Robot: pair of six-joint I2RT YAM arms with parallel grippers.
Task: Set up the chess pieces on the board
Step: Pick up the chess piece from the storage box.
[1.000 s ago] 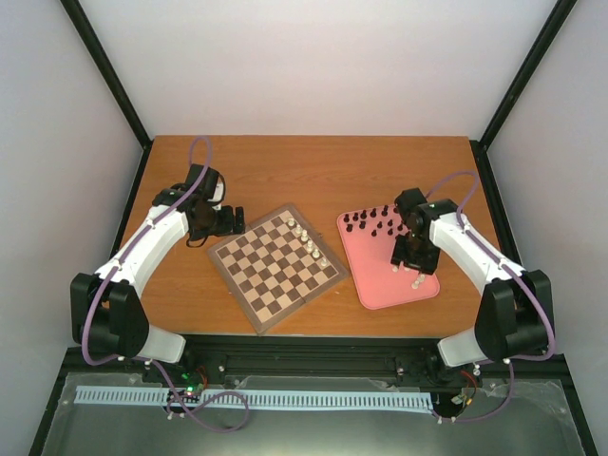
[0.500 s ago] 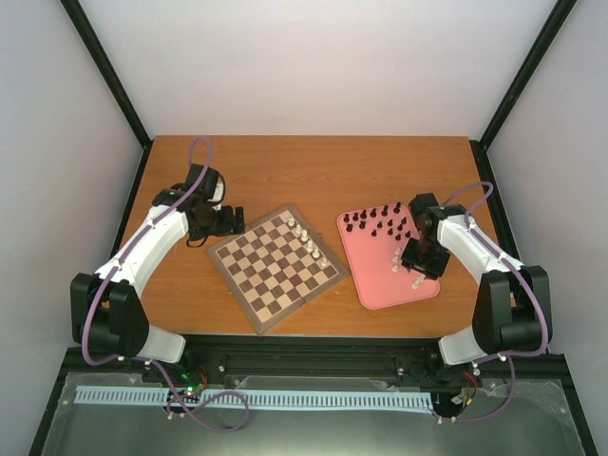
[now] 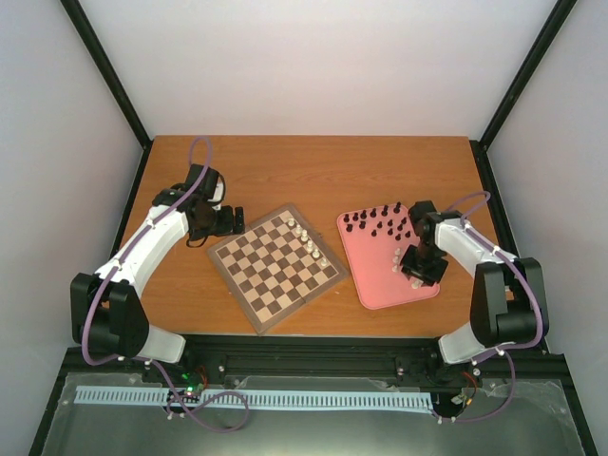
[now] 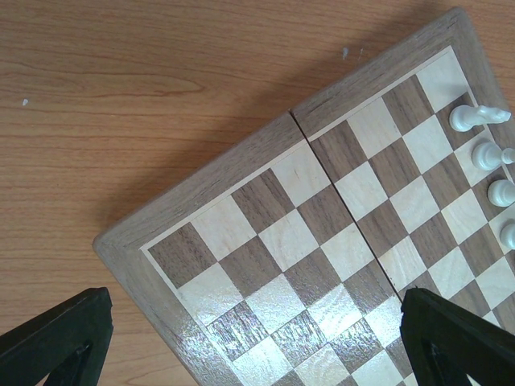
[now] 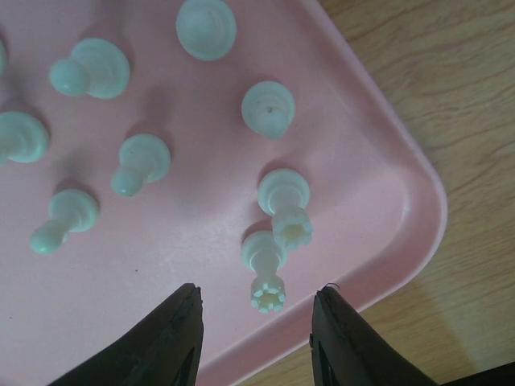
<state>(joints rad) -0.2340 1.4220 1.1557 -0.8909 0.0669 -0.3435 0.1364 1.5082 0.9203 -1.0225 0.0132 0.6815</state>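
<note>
The chessboard (image 3: pixel 271 277) lies turned at an angle, left of centre. Several white pieces (image 3: pixel 306 241) stand in a row along its far right edge; they also show in the left wrist view (image 4: pixel 475 118). My left gripper (image 3: pixel 228 222) hovers open and empty over the board's far left corner (image 4: pixel 185 241). My right gripper (image 5: pixel 257 322) is open above the pink tray's (image 5: pixel 378 185) near right corner. Two white castellated pieces (image 5: pixel 265 277) stand just ahead of its fingertips (image 5: pixel 173 338), untouched. Black pieces (image 3: pixel 375 223) stand at the tray's far end.
More white pieces, pawns (image 5: pixel 133 165) among them, stand across the tray (image 3: pixel 375 285). Bare wooden table (image 3: pixel 313 171) lies behind the board and tray. Black frame posts rise at the table's far corners.
My right gripper has moved toward the near right corner of the tray, over the white pieces. The left arm has not moved.
</note>
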